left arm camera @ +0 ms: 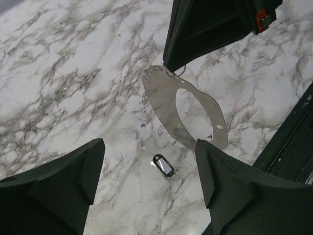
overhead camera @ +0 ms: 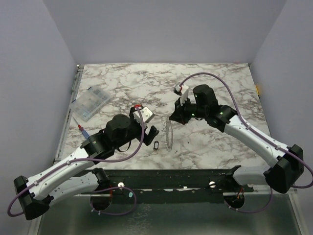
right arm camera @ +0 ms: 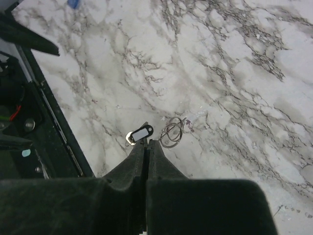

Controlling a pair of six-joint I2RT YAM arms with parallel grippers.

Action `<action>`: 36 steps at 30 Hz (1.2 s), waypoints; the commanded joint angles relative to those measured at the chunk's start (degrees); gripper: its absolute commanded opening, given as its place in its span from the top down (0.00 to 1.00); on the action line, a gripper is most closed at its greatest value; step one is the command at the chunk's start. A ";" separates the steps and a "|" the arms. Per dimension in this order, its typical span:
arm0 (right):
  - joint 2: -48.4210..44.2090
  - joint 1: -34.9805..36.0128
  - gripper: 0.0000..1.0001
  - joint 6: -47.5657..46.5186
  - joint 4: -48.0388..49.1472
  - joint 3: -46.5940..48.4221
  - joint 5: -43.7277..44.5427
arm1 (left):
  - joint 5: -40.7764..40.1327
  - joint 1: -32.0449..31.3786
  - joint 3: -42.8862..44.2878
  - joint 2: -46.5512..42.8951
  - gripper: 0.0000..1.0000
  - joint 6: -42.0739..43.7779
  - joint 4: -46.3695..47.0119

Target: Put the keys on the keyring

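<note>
Silvery sheet metal, thin and pierced by a wide hole: that is the keyring [left arm camera: 161, 105]. My right gripper [right arm camera: 147, 147] has it pinched by its top edge, jaws pressed together on the metal with no gap showing. I hold it standing on edge, its flat face turned toward my left arm. I judge this presents the hole and keeps the hoop from lying flat on the table [overhead camera: 220, 83], where nothing could be threaded through it. Whether its lower edge touches the marble I cannot tell.

The key [left arm camera: 163, 165], a small dark oblong with a pale centre, lies flat on the table just beside the foot of the hoop, touched by neither arm. My left gripper [left arm camera: 149, 147] hangs over it, jaws spread wide with nothing held. The key lies roughly midway between the two fingers, but my left gripper is heading for the metal piece at my right gripper. A small wire loop [right arm camera: 172, 132] hangs at my right gripper's fingertips.

Well apart, at the left side of the table, sits a clear plastic box [overhead camera: 90, 104] divided into compartments. What they hold is too small to make out.
</note>
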 commanded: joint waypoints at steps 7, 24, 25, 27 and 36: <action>-6.89 0.29 0.99 -5.93 -4.37 2.87 -8.99 | 14.49 -0.05 7.24 4.50 0.08 5.33 1.48; -7.67 0.29 0.99 4.75 -4.59 6.83 -2.58 | 12.03 -0.10 2.67 9.75 0.09 -0.83 20.72; -7.86 0.28 0.99 5.22 -4.39 6.86 -2.86 | 11.78 -0.07 1.95 9.75 0.09 -0.70 22.40; -8.22 0.28 0.99 5.89 -4.31 6.98 -3.24 | 11.42 -0.05 0.89 10.02 0.10 -0.39 25.11; -9.18 0.29 0.99 6.57 -5.17 7.90 -2.84 | 10.84 -0.09 1.87 14.59 0.11 -1.82 30.07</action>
